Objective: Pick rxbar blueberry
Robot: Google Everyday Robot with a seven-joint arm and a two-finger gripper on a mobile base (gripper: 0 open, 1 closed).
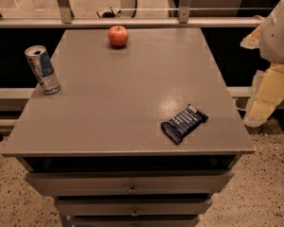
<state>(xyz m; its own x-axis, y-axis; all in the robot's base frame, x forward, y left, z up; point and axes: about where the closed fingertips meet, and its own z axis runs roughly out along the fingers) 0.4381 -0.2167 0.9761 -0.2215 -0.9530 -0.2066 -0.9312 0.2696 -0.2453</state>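
Camera view: snack bar (184, 123) flat near table's (132, 79) front-right corner. Likely light, thin, with a slippery wrapper; pinch across its narrow width, mid-length. Gripper (260, 109) beyond table's right edge; fully open.

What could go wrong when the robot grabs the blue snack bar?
The rxbar blueberry lies flat near the front right corner of the table, so a nudge might slide it off the edge. The gripper hangs off to the right, beside the table, and could bump its side coming in.
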